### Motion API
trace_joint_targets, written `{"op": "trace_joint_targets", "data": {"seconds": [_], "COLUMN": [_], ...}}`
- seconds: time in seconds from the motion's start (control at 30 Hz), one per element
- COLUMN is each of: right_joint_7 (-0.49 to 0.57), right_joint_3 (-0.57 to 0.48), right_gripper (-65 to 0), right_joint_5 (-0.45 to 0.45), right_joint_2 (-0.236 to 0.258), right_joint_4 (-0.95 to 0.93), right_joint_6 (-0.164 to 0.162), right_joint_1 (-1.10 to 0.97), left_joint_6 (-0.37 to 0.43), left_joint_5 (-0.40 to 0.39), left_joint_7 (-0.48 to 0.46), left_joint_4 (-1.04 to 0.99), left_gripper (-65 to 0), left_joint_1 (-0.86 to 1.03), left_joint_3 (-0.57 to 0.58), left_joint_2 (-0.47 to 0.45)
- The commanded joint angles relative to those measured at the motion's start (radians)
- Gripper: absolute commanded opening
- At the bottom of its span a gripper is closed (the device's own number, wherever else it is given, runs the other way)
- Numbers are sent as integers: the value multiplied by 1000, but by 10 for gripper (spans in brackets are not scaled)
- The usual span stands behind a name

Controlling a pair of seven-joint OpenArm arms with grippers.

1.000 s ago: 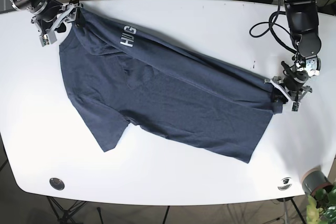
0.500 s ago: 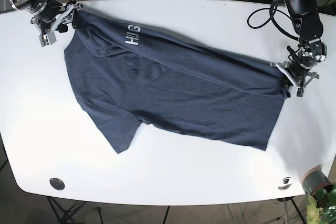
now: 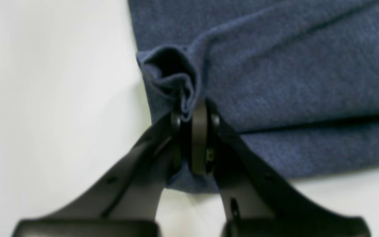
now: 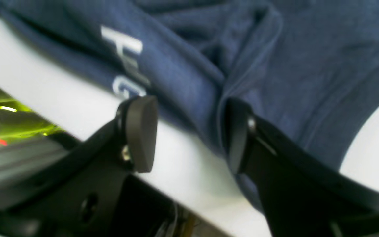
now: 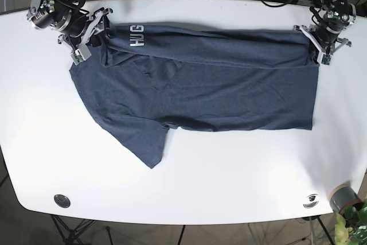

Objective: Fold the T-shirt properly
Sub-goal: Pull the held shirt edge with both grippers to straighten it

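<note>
Left wrist view: the left gripper (image 3: 194,131) pinches the soft, limp T-shirt (image 3: 275,65) hem between closed jaws, while the right gripper (image 4: 189,131) gapes open astride the shoulder fold.

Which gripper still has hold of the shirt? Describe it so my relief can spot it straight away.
On the white table, follow the navy T-shirt away from its white lettering to the hem corner. The left gripper there is pinched shut on bunched fabric, whereas the right gripper gapes open.

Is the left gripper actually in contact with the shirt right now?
Touching. The left wrist view shows the left gripper shut on a bunched corner of the T-shirt, fabric pinched between its pads.
</note>
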Motion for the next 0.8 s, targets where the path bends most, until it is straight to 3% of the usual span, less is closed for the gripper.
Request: {"op": "trace_joint_targets", "data": {"seconds": [0.0, 0.1, 0.27, 0.47, 0.63, 0.77], "right_joint_7": [16, 16, 16, 16, 16, 16], "right_joint_3": [5, 7, 2, -16, -124, -185], "right_gripper": [-344, -344, -344, -344, -344, -344], "right_joint_5": [16, 16, 16, 10, -96, -128], "right_joint_2": [22, 78, 121, 114, 111, 111], "right_joint_4": [23, 20, 21, -17, -83, -88], "right_joint_6": [2, 2, 2, 2, 2, 2], "right_joint_1": [18, 59, 107, 156, 234, 245], "left_joint_6": [-4, -4, -6, -64, -64, -64], "left_joint_5": [3, 0, -4, -2, 1, 0], "left_joint_7": [7, -1, -1, -1, -1, -1], "left_joint_4": [42, 57, 59, 59, 54, 56], "left_gripper": [-650, -650, -650, -650, -650, -650], "left_joint_1": [40, 93, 125, 125, 122, 122], "left_joint_3": [-3, -3, -37, -104, -132, -132], "left_joint_2": [-7, -4, -2, 18, 18, 18]}}
